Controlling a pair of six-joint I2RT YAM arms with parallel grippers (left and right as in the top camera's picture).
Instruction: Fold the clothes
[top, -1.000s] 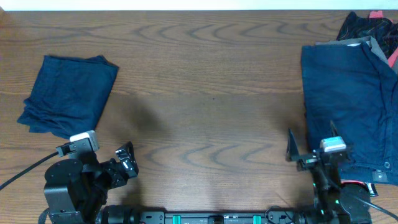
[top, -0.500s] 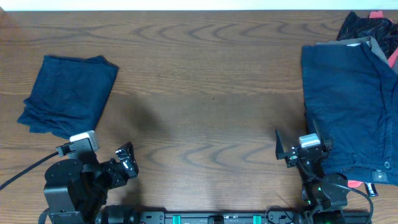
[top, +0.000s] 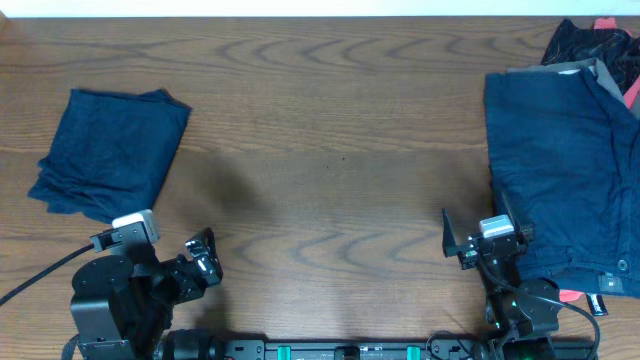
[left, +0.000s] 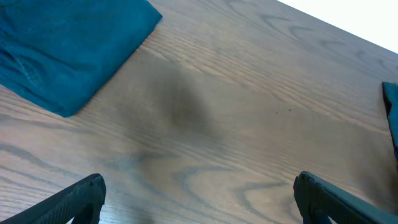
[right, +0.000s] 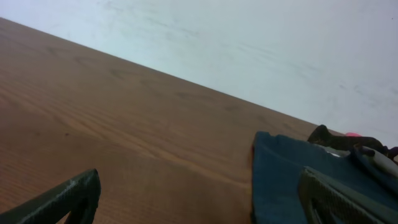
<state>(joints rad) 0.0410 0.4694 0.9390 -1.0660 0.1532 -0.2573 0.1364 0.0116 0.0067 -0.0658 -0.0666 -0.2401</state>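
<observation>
Currently both arms sit at the near edge of the bench (top: 330, 150). The left fingers (left: 81, 199) stand wide apart with only bare wood between them; the right fingers (right: 62, 202) are spread equally wide and hold nothing. One folded garment (top: 110, 150) lies at the far left, ahead of the left arm and apart from it. The shorts (top: 565, 170) lie unfolded at the right side, long axis running from the near edge toward the far edge. They sit directly to the right of the right fingers, with their left hem just beside the outer finger; whether that finger touches the cloth cannot be told. The right arm is clearly the nearer one, so the next grasp probably falls to it, approaching the hem sideways. The overhead view shows part of the outline of the shorts and a pile (top: 595, 45) of other dark and red clothing at the far right corner. The right wrist view shows only the left hem and the pile's top, but shows the finger gap to be empty.
</observation>
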